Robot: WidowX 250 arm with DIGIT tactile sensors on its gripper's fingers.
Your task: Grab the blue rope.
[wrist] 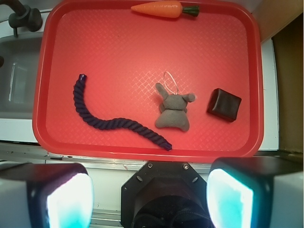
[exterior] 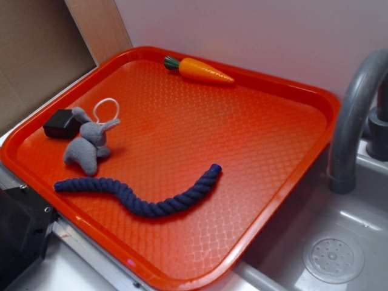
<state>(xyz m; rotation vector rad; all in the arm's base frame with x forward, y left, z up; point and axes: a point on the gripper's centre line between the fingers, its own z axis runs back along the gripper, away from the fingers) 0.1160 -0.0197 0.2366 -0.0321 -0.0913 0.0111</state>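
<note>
Thick dark navy twisted cotton rope point(exterior: 142, 195) point(wrist: 111, 118), lying loose in a shallow S-curve on the orange-red textured plastic tray point(exterior: 254, 133) point(wrist: 118, 42), near the tray's front rim as seen from the wrist view. Untouched by anything, one end close to the small grey plush animal with a white string loop point(exterior: 90, 145) point(wrist: 173, 111), though not clearly touching it. Just beyond the plush, a small black rounded block point(exterior: 60, 123) point(wrist: 224, 104), apart from the rope. At the far rim of the tray, well away from the rope, an orange toy carrot with a green top point(exterior: 199, 70) point(wrist: 161, 8). Beside the tray, a grey sink basin with a round drain point(exterior: 333, 257) and a curved grey faucet point(exterior: 354, 121). End effector point(wrist: 149, 199) spread wide and released, nothing between its two pale pads point(wrist: 69, 202), hanging outside the tray's near edge, well apart from the rope.
</note>
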